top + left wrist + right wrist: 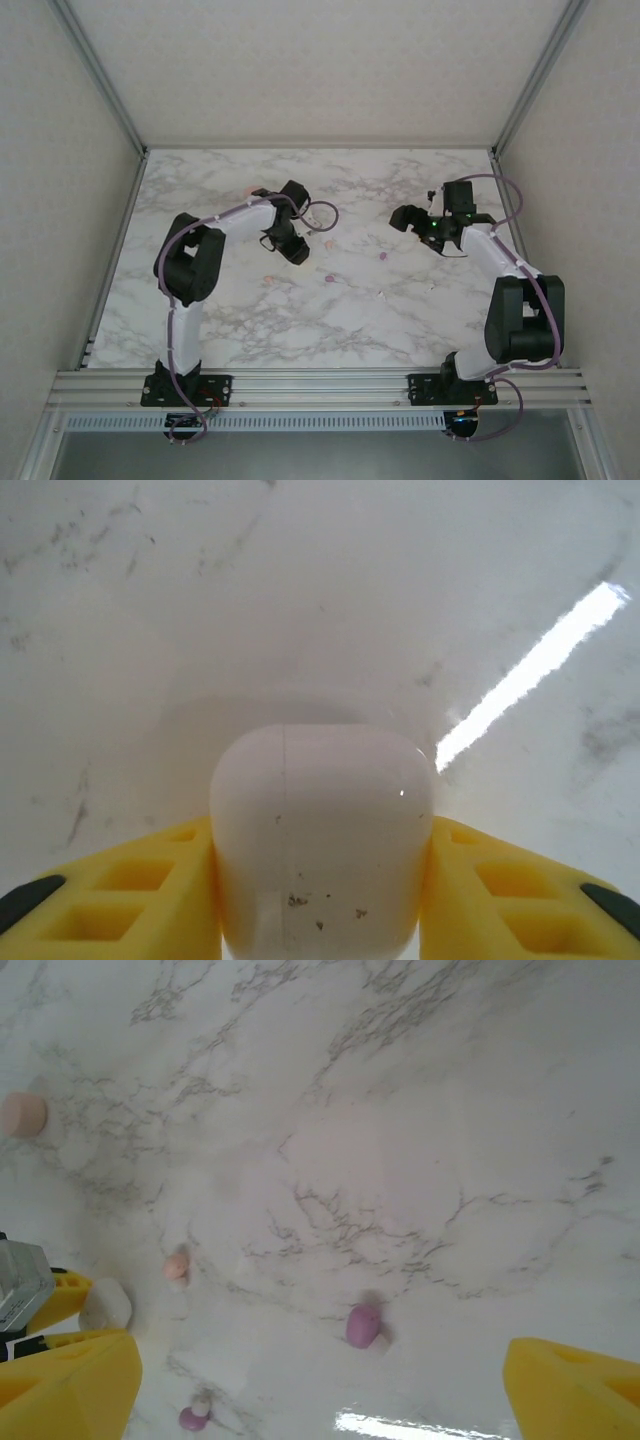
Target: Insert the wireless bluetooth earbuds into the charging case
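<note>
Left wrist view had the left gripper [320,832] clamped on the white case [320,800]. Both yellow fingers [150,885] pressed against its sides, and the case had a few dark specks on its near face. It sat low over the marble table [300,600]; couldn't tell whether it actually touched.

The right wrist cam showed the right gripper [318,1350] with its jaws spread wide, holding nothing and hanging above the table. From there you could see the white case [105,1305] off at the edge with both left-gripper fingers at it.

None of the earbuds were in the white case; they all lay loose on the marble. The pink earbud [176,1266] was just beside the white case, on the side toward the right gripper. The purple earbud [362,1325] lay farther out the same way, well apart from the white case. A purple-and-white piece [193,1417] lay near the white case, toward the camera. A pink case [22,1114] lay well beyond the white case.
</note>
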`<state>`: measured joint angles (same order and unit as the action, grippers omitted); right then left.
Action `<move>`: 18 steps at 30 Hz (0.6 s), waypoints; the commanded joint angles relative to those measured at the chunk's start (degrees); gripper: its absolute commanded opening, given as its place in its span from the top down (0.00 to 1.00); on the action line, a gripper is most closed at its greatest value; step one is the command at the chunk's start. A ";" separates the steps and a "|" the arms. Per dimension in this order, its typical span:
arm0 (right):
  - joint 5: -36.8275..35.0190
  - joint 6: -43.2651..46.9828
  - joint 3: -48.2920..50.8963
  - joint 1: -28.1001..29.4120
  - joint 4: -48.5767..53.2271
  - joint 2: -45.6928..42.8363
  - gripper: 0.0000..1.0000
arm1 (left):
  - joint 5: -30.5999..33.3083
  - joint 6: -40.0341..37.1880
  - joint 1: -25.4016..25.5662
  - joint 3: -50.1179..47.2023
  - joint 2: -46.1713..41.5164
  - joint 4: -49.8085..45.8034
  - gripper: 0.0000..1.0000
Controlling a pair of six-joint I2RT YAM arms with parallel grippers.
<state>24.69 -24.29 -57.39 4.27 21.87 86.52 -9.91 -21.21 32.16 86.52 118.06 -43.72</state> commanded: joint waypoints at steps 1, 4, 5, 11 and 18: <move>8.27 -2.38 -2.29 0.03 -0.43 1.52 0.12 | -5.30 -0.03 -0.17 -1.42 -9.65 2.74 0.59; 15.75 -3.60 -4.22 0.20 -0.81 1.98 0.20 | -10.13 -1.62 -0.12 -3.25 -15.89 6.78 0.63; 18.29 -3.89 -4.92 0.37 -0.95 1.90 0.23 | -12.16 -3.32 -0.08 -4.67 -18.23 8.76 0.63; 27.13 -3.48 -8.45 2.84 0.59 0.31 0.29 | -21.00 -12.05 0.16 -10.03 -27.17 17.19 0.64; 31.48 -3.55 -13.34 8.15 2.23 -1.61 0.34 | -23.31 -19.63 1.63 -11.79 -31.57 20.24 0.63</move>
<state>51.35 -27.83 -67.18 10.39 22.39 86.67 -29.71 -35.57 32.80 75.72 88.42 -26.04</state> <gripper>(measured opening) 0.671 0.425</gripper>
